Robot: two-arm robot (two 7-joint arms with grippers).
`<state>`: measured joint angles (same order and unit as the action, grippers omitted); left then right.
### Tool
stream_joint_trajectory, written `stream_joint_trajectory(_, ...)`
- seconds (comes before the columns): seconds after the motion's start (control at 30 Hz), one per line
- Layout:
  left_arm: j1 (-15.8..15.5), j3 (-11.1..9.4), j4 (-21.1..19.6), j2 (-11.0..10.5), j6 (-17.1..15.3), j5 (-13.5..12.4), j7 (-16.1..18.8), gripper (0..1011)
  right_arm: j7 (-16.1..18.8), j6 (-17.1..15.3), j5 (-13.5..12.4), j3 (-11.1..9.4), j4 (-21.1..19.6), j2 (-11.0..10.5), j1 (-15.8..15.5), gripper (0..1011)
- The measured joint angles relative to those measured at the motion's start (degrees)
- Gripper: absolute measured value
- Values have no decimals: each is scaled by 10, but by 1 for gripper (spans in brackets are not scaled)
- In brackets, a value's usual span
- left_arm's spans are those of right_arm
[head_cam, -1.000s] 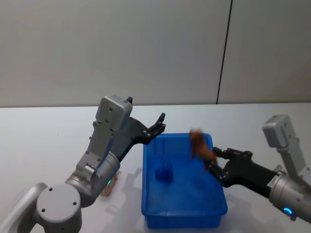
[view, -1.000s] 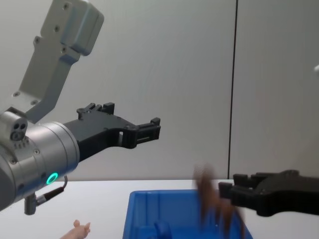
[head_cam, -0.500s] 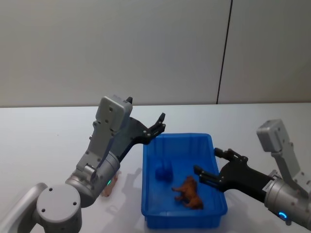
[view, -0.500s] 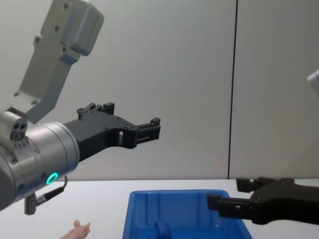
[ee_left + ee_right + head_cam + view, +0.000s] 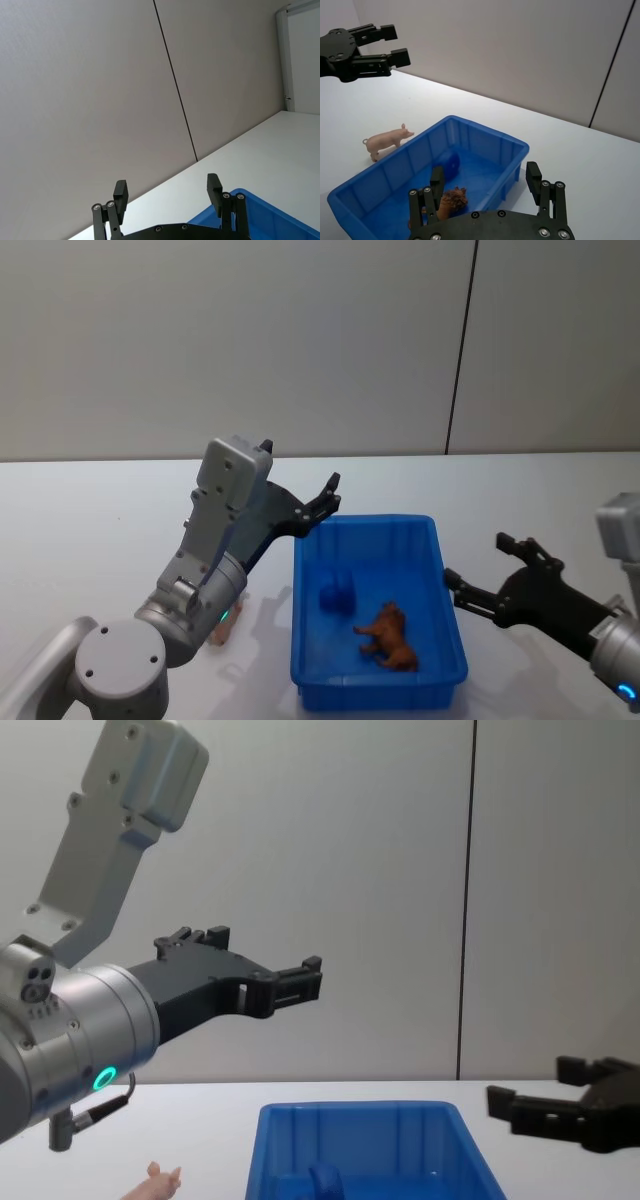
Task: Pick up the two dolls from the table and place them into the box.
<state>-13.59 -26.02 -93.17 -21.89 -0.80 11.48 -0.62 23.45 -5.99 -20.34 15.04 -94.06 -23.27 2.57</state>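
Reddish-brown shaggy doll (image 5: 388, 636) rests on the floor of the bright blue ribbed plastic bin (image 5: 370, 520), toward its near wall. Pale pink pig doll (image 5: 387, 140) stands on the white table (image 5: 100, 510), just beside the bin's left wall. Right gripper (image 5: 475, 558): fingers apart, empty, beside the bin's right rim. Left gripper (image 5: 333, 492): fingers apart, empty, raised over the bin's far left corner.

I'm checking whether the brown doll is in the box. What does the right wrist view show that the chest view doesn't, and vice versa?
Right wrist, not chest: the brown doll lying inside the box, and the pink doll whole. Chest, not right wrist: the left arm's green ring light. Both: the box, the pink doll on the table beside it, the left gripper open, the right gripper open.
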Motion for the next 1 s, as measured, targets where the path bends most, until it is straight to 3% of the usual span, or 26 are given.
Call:
stream_joint_trajectory(0.57, 14, 3, -15, -11, -18, -4, 18, 1001, -23, 26, -24, -15, -13, -24, -25, 1001)
stream_joint_trajectory(0.73, 32, 7, -35, -25, -44, 0, 38, 1001, -25, 30, -27, -17, -15, -27, -28, 1001)
stream_joint_trajectory(1.0, 69, 13, -65, -51, -87, 26, 72, 1001, -28, 33, -30, -19, -16, -29, -31, 1001)
